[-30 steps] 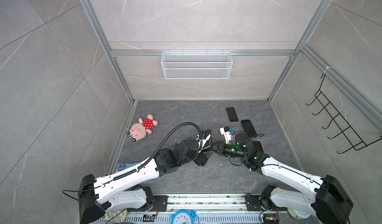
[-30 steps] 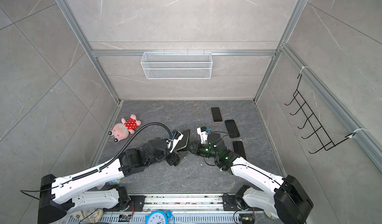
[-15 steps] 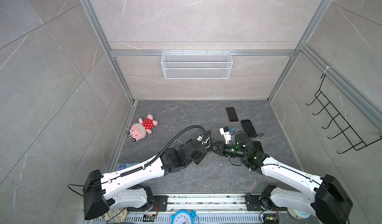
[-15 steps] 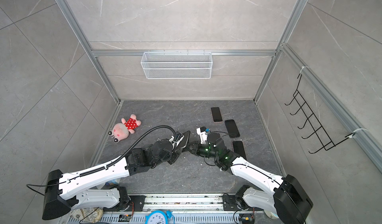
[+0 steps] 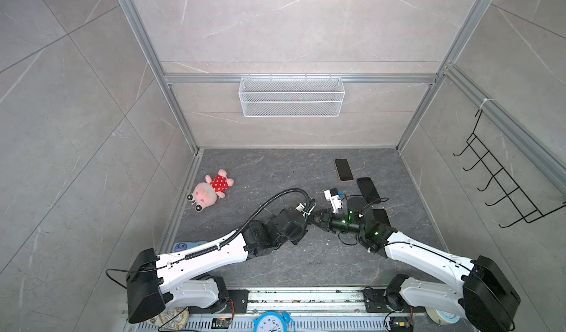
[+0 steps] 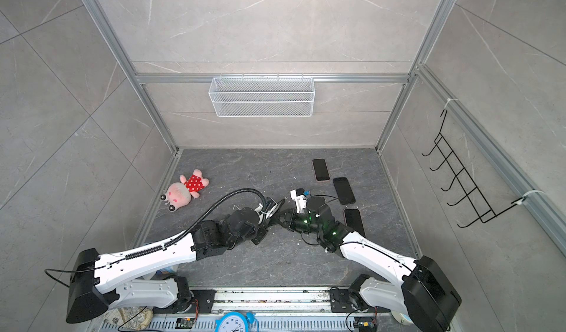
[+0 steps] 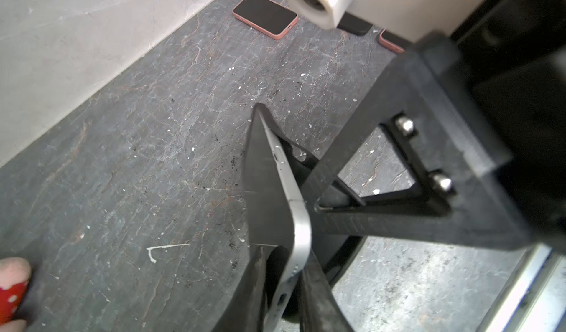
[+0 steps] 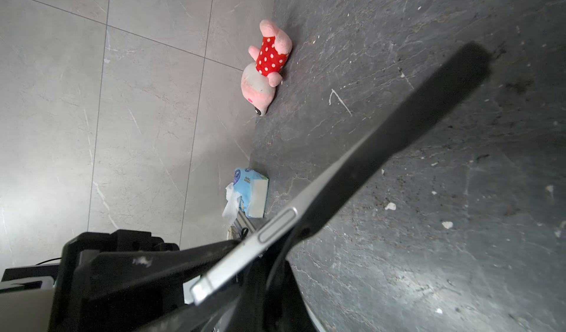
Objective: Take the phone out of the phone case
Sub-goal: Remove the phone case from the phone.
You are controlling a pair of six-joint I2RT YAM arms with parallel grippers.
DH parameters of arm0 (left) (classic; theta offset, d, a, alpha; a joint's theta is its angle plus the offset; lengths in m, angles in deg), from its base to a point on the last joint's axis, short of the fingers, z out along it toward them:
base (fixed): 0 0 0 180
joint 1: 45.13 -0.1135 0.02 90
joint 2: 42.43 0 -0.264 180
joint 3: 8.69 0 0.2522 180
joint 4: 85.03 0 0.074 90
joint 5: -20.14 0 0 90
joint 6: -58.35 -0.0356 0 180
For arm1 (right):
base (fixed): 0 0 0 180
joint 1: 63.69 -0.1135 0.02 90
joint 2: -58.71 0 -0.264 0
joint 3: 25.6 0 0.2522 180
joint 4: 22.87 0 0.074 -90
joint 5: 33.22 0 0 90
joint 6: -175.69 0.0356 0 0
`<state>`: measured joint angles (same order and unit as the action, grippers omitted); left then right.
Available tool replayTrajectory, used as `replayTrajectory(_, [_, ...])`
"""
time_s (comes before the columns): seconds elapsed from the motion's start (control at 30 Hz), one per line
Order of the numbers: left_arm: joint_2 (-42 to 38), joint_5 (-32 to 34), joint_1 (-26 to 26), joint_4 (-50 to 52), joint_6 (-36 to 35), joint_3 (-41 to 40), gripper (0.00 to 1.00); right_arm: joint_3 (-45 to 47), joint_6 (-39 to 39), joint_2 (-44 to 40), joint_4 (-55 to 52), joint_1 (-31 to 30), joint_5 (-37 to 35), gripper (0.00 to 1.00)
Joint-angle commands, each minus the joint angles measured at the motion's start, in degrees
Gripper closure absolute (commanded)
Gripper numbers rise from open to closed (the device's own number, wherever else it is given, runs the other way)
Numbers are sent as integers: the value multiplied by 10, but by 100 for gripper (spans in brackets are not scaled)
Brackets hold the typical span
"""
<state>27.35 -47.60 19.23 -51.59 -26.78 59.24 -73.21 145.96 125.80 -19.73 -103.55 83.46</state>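
The phone (image 7: 269,192), black-screened with a silver edge (image 8: 275,223), is held on edge above the floor between the two arms. My left gripper (image 7: 284,287) is shut on its near end, one finger on each face. The black phone case (image 7: 301,162) is peeled away from the phone's side at that end. It still wraps the far end (image 8: 413,116). My right gripper (image 8: 239,272) is shut on the loose case lip, and its finger (image 7: 321,206) crosses the case. In both top views the two grippers (image 5: 309,215) (image 6: 280,217) meet tip to tip, hiding most of the phone.
A pink-cased phone (image 5: 343,169), a black phone (image 5: 368,190) and a third dark phone (image 5: 382,217) lie on the floor by the right arm. A pink plush toy (image 5: 211,189) lies at left, with a tissue pack (image 8: 251,195) near the left wall. A wire basket (image 5: 291,96) hangs on the back wall.
My left gripper has moved right to meet the right gripper and has gone from open to shut on the phone. The right arm has held still.
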Motion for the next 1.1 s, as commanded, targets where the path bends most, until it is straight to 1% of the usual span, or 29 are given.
replayTrajectory(0.0, [0, -13, 0, -45, 4, -7, 89, -2, -1, -8, 40, -1, 21, 100])
replayTrajectory(0.17, [-9, -12, 1, -52, 15, -17, 97, -2, -2, -10, 32, -1, 24, 100])
replayTrajectory(0.27, [-18, 3, 0, -49, 21, -18, 100, 0, -5, -11, 26, -1, 24, 100])
replayTrajectory(0.47, [-50, 45, 3, -18, 30, -13, 100, 1, -26, -16, -37, -1, 12, 100])
replayTrajectory(0.57, [-56, 86, 11, 9, 24, -6, 100, 8, -30, -13, -59, -1, 5, 100])
replayTrajectory(0.77, [-49, 151, 35, 59, 14, 12, 100, 18, -34, 6, -86, -1, -10, 100])
replayTrajectory(0.87, [-39, 183, 45, 102, 20, 32, 100, 21, -41, 17, -97, -1, -12, 100])
replayTrajectory(0.93, [-30, 212, 61, 129, 21, 42, 100, 26, -43, 19, -98, -1, -17, 100])
replayTrajectory(1.07, [-19, 239, 75, 157, 21, 42, 100, 31, -51, 19, -114, -1, -33, 100])
